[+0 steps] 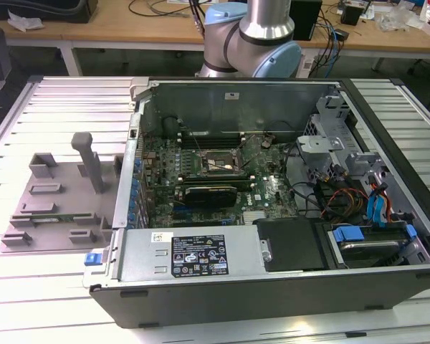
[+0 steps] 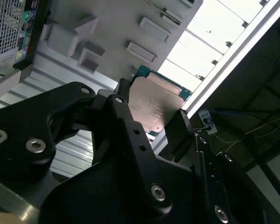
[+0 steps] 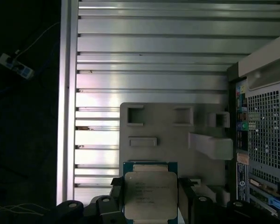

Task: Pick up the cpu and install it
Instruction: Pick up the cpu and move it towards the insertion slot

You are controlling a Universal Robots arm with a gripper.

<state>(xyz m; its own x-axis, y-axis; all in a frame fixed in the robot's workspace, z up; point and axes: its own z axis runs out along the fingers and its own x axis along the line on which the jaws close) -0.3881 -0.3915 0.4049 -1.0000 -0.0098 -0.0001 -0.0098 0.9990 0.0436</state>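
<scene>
The gripper [image 3: 150,199] clamps the cpu [image 3: 150,192] flat between its fingers, above the grey tray [image 3: 168,126], beside the open computer case [image 3: 266,121].

An open computer case [image 1: 272,290] lies on the slatted table [image 1: 29,301], its motherboard [image 1: 269,190] exposed. A grey fixture tray [image 1: 64,183] sits just beside it, at the exterior view's left.
</scene>
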